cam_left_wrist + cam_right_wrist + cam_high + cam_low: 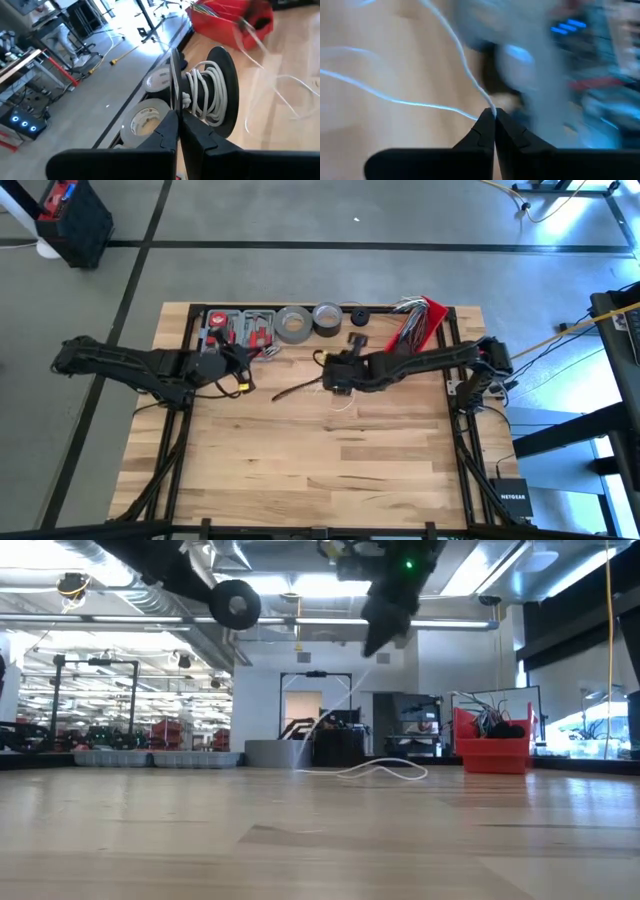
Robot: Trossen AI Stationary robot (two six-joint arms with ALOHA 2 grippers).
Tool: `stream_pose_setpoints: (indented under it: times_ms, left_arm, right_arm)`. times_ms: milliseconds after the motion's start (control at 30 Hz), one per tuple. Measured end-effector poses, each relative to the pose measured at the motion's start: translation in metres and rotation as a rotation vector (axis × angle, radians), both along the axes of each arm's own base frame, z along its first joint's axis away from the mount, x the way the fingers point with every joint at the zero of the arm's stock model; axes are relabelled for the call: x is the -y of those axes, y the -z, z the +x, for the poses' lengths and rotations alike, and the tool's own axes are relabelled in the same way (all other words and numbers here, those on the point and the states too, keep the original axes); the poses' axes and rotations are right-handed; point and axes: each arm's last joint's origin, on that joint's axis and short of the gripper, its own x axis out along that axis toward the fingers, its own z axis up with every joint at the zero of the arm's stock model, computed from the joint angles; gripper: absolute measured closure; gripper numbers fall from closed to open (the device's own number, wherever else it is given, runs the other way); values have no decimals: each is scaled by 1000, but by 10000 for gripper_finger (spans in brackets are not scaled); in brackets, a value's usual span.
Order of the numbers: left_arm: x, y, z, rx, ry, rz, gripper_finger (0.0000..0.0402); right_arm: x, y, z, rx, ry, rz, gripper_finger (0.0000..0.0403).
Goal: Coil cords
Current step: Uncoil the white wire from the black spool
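The thin white cord (465, 70) runs straight into the right gripper (494, 116), whose two dark fingers are pinched together on it, the cord rising from the fingertips and trailing off over the pale wooden table (330, 470). In the low view a slack loop of that cord (380, 772) lies on the table well below the raised gripper (385, 625), with a thin strand slanting up toward it. The left gripper (179, 127) is clamped on the thin edge of a flat black disc (175, 82) — one flange of a small black round spool (222, 87) around which several turns of white cord (205, 97) are already wound. From above, the left arm reaches in from the left edge, its gripper (243, 385) over the table's rear half; the right arm stretches in from the right, its gripper (328, 383) near the middle, the two well apart. A grey tape roll (292, 324) and a red bin of wires (420, 320) sit along the far edge. The right wrist view is heavily blurred — whatever lies beyond the cord there cannot be made out.
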Motion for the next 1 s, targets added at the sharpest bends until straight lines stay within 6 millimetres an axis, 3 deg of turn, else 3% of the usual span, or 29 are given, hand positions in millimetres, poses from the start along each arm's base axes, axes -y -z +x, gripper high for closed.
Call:
stream_pose_setpoints:
  times_ms: [267,633,767,1000]
  left_arm:
    - [-2,10,-6,-123,-9,3,400]
    - [-21,15,-11,-125,-173,-45,400]
    - [-31,13,-13,-91,-304,-24,400]
    - [-40,16,-19,-77,-425,-28,400]
  right_arm:
    - [-1,-26,-23,145,276,-420,397]
    - [-53,-45,-27,302,219,-587,385]
    - [-69,-48,-19,273,78,-490,390]
    - [-85,-43,0,276,-447,81,387]
